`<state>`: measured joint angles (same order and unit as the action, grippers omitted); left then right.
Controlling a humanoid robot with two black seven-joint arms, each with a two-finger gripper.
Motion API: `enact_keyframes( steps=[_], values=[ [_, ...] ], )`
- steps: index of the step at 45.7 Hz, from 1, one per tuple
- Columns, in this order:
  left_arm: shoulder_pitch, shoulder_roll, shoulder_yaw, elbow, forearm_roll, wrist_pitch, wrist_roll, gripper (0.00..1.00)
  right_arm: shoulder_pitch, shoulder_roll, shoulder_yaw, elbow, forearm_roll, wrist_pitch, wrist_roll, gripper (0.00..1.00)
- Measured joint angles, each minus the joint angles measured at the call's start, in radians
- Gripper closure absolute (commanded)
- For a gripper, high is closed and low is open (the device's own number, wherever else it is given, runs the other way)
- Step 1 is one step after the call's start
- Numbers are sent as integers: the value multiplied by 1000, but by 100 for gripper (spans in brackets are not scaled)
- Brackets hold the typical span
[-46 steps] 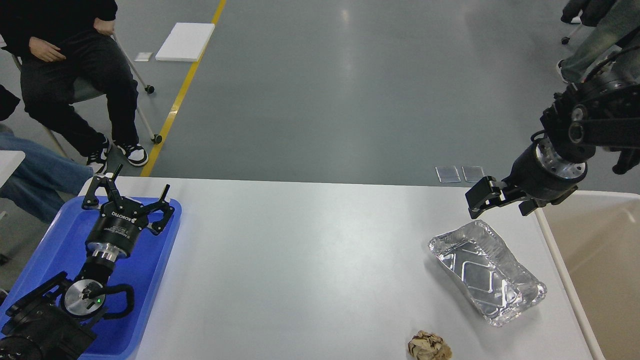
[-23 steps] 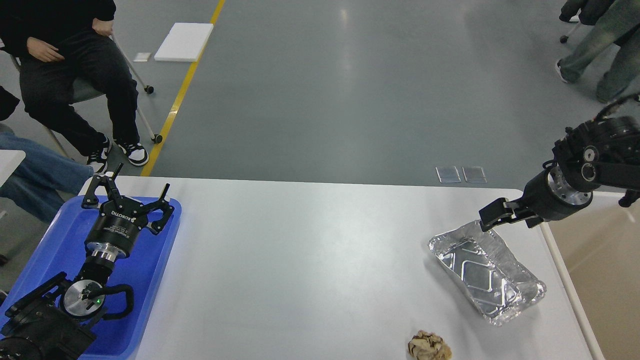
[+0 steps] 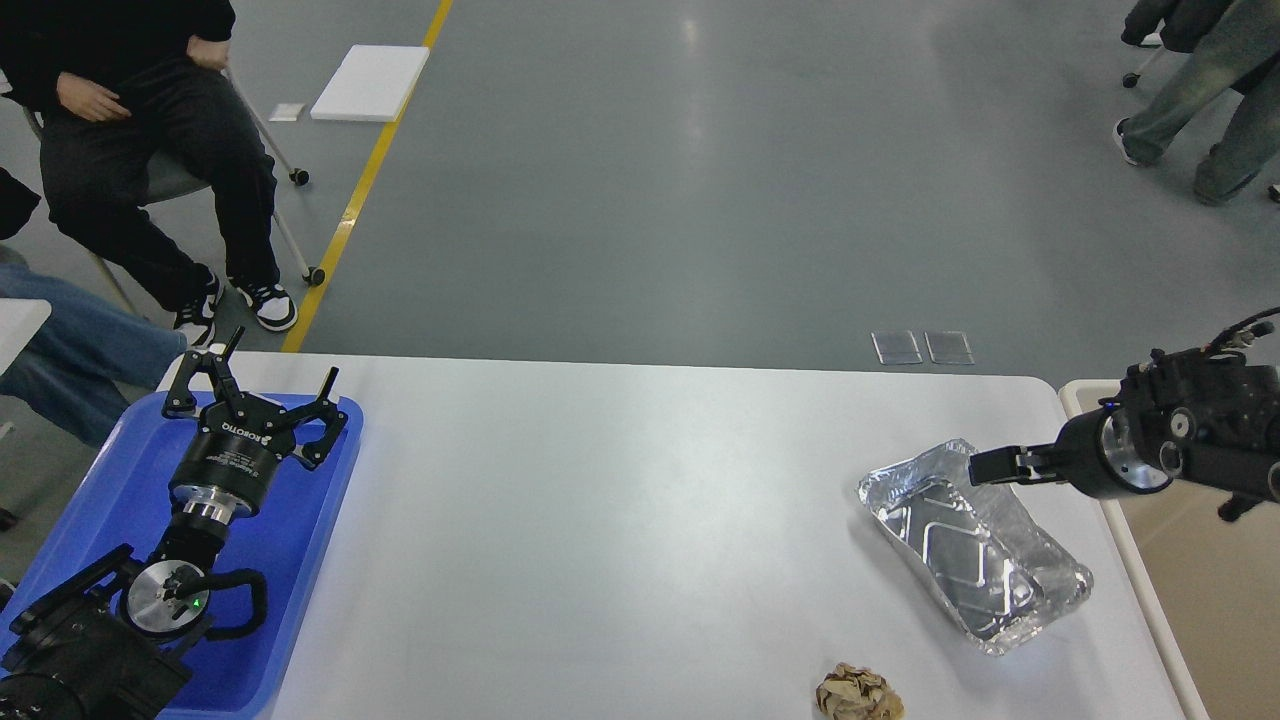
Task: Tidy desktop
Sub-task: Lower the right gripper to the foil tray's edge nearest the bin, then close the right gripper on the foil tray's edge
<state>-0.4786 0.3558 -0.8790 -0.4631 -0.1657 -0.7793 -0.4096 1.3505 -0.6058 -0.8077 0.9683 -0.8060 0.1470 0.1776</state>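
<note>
Desktop (image 3: 620, 520) long axis runs left-right, wide bare middle; left gripper (image 3: 262, 385) spread over blue tray (image 3: 110, 480); right gripper (image 3: 985, 467) at foil pan (image 3: 975, 545) far rim, finger state unreadable.

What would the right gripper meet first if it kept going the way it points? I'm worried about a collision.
Probably the foil tray: the right gripper points left over its far rim. Height is unclear, so it might pass above.

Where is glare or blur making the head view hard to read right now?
Head view: sharp overall; the foil tray throws bright reflections but its inner surface still shows; soft sheen on the desktop; the right gripper is dark and small, its fingers indistinct.
</note>
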Motion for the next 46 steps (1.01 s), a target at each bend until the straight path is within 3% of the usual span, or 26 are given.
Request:
enact_keyframes(
  steps=[29,46],
  values=[
    [0,0,0,1,0,0,0,1,-213,51,47,-142,-8,-197,4,2],
    [0,0,0,1,0,0,0,1,-330,123,43,-278,-55,-297,114,2]
  ],
)
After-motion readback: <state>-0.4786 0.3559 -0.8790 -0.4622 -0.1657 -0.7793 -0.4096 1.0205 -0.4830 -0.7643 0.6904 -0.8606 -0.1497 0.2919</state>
